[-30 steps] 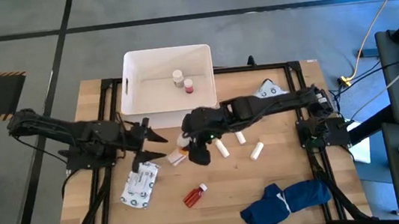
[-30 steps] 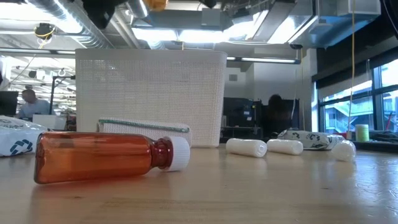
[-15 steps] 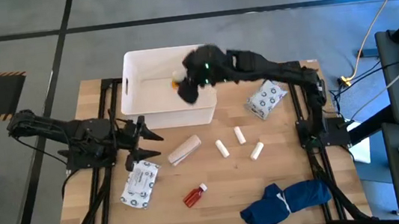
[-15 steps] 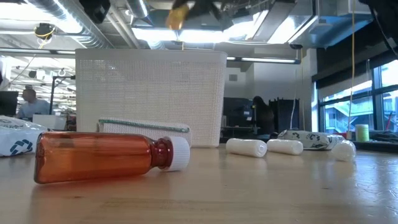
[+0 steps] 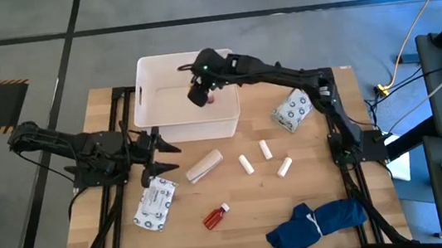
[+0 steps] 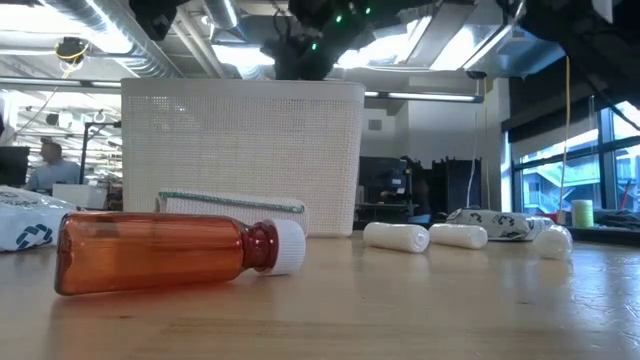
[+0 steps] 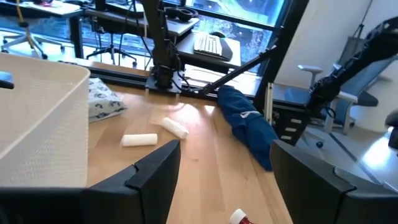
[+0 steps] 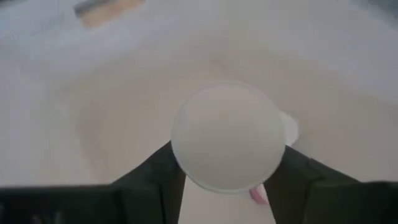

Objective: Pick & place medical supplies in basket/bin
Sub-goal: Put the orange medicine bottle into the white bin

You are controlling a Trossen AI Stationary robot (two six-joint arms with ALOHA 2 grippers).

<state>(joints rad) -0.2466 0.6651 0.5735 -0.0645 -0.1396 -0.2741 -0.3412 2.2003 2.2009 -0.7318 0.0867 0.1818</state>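
The white rectangular plastic tub (image 5: 160,106) stood at the far middle of the wooden tabletop (image 5: 238,201). The right tool (image 5: 201,91) hung over the tub's inside, near its right wall. In the right wrist view its two dark fingers (image 8: 152,180) were closed on a small bottle with a round white cap (image 8: 227,137), the cap facing the camera, with the white floor of the tub behind it. A small pink-red object (image 5: 211,98) showed just beside the tool in the tub; what it was I could not tell.

On the tabletop in front of the tub lay a tan bandage roll (image 5: 204,166), and to its right three small white cylinders (image 5: 246,164), near each other but apart. A small red bottle with a white cap (image 5: 215,216) lay on its side nearer the front edge. One white printed soft packet (image 5: 155,206) lay at the left front, the other (image 5: 293,109) just right of the tub. A dark blue cloth bundle (image 5: 316,222) lay at the right front corner.

The left tool (image 5: 156,155) waited at the left of the tabletop, its fingers spread apart and holding nothing.
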